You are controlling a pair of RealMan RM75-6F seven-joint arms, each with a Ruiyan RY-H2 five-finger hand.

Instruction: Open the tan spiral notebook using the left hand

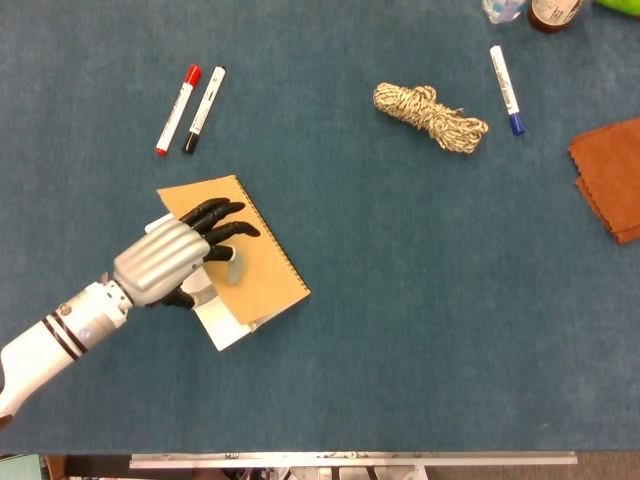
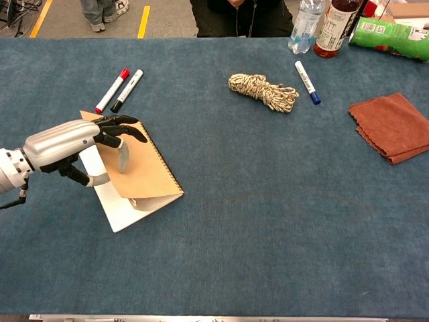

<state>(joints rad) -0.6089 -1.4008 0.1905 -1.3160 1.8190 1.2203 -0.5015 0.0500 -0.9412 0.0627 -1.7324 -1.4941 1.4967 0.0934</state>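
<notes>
the tan spiral notebook (image 1: 250, 255) is laid on the blue worktop (image 1: 420, 300), just below the red marker (image 1: 177, 109) and black marker (image 1: 204, 109). its tan cover is gripped and lifted off the white pages by the left robot hand (image 1: 185, 255).

markers (image 1: 190, 108) crowd notebook's far edge | rope (image 1: 430, 115) well apart

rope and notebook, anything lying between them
Nothing: only bare blue table lies between the rope and the notebook, clear in both views.
</notes>
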